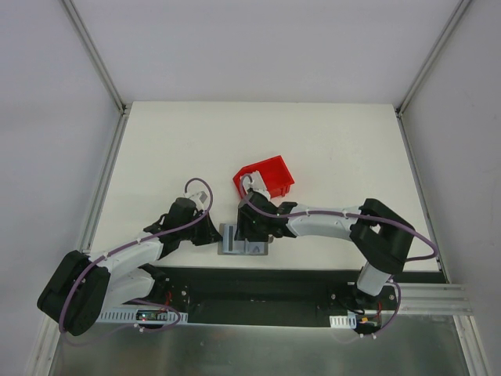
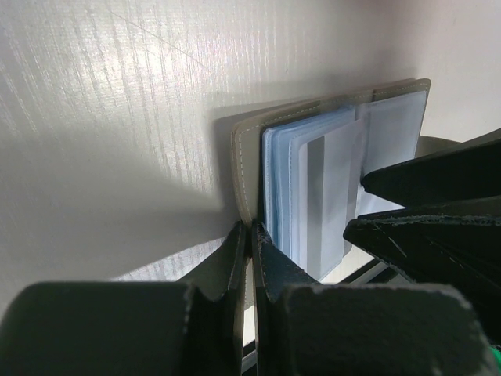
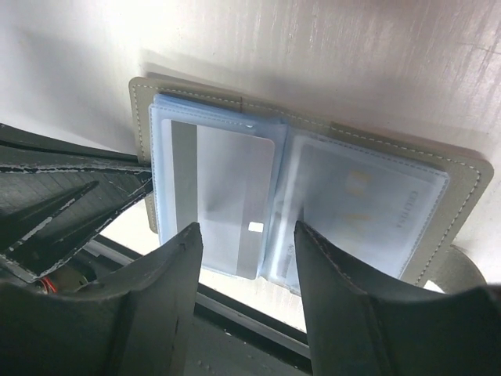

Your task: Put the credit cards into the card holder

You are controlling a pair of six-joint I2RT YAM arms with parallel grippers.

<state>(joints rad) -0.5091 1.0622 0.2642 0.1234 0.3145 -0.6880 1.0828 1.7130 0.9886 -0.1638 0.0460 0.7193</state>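
We see the card holder (image 1: 244, 241) lying open on the table (image 1: 196, 149), with the red bin (image 1: 266, 176) just behind it. Our left tool (image 2: 250, 243) is clamped on its cover edge. Our right tool (image 3: 246, 235) stands apart over a credit card (image 3: 227, 200) resting in a sleeve.

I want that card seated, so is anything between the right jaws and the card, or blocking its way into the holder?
Nothing visible. The card sits between the open jaws of the right gripper, seemingly all the way in a sleeve of the open holder. The left gripper pinches the holder's edge, off to the side.
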